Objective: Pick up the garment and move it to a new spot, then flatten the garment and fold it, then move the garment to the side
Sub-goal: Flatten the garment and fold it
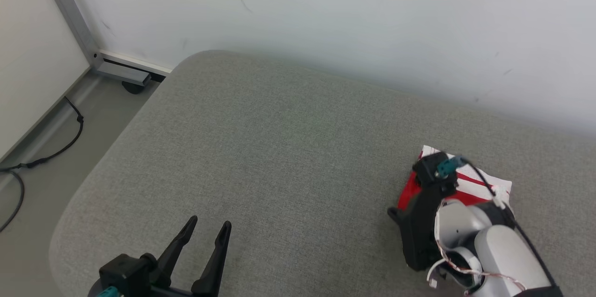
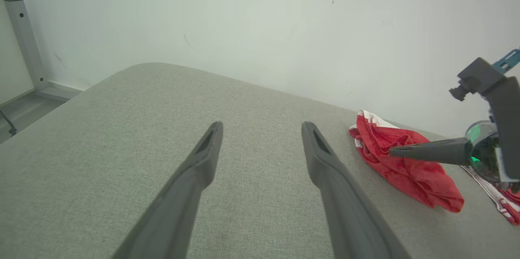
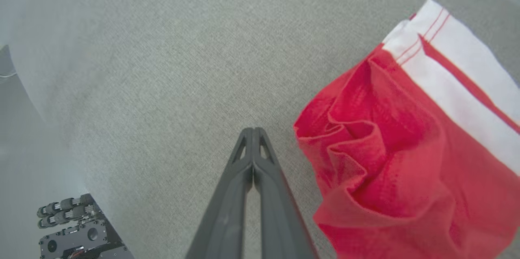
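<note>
Garment (image 1: 407,194) mostly hidden behind arm (image 1: 503,250), right tool (image 3: 252,132) pinched closed

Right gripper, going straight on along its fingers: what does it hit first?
Most likely the bare grey cushion, not the garment. The shut right gripper points at cushion just beside the garment's crumpled red edge; how near its tips are is unclear.

Red garment (image 3: 386,161), white red-striped band, grey cushion (image 1: 279,148), dark left end effector (image 2: 262,126), wall (image 1: 326,17) seemingly off-white.
</note>
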`<state>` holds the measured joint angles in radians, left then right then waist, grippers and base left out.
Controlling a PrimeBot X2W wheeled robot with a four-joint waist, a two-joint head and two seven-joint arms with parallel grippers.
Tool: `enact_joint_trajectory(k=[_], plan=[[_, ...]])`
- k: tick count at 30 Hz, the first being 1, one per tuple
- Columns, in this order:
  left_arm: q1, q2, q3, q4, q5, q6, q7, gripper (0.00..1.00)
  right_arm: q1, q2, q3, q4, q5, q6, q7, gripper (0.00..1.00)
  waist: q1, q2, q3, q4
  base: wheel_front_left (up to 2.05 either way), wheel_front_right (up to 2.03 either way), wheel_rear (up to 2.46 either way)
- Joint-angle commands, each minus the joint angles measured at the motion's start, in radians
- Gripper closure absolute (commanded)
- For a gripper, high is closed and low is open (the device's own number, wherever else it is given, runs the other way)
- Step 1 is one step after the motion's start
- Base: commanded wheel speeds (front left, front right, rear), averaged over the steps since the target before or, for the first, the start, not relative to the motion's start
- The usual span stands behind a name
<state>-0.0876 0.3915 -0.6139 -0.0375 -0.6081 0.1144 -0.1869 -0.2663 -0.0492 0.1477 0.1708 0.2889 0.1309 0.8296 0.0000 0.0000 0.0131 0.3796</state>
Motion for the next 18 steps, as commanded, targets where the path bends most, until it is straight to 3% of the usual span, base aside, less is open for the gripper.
enact_joint_trajectory(k=[1,11,18], plan=[[-0.005,0.005,0.003,0.004,-0.012,0.004,-0.006,0.0,-0.015,-0.003,-0.004,-0.01,0.009,-0.001,-0.006,1.0,0.0,0.0,-0.002,0.0,0.0,0.0,0.0],[0.009,0.015,0.005,-0.012,-0.012,0.014,-0.01,0.0,-0.061,-0.003,-0.184,-0.146,-0.131,-0.001,0.041,1.0,0.0,0.0,-0.004,-0.017,0.0,0.0,0.0],[-0.012,0.005,-0.004,-0.014,-0.008,0.009,-0.014,0.0,-0.003,-0.012,-0.296,-0.133,-0.218,-0.001,0.008,1.0,0.0,0.0,0.023,-0.013,0.0,0.0,0.0]])
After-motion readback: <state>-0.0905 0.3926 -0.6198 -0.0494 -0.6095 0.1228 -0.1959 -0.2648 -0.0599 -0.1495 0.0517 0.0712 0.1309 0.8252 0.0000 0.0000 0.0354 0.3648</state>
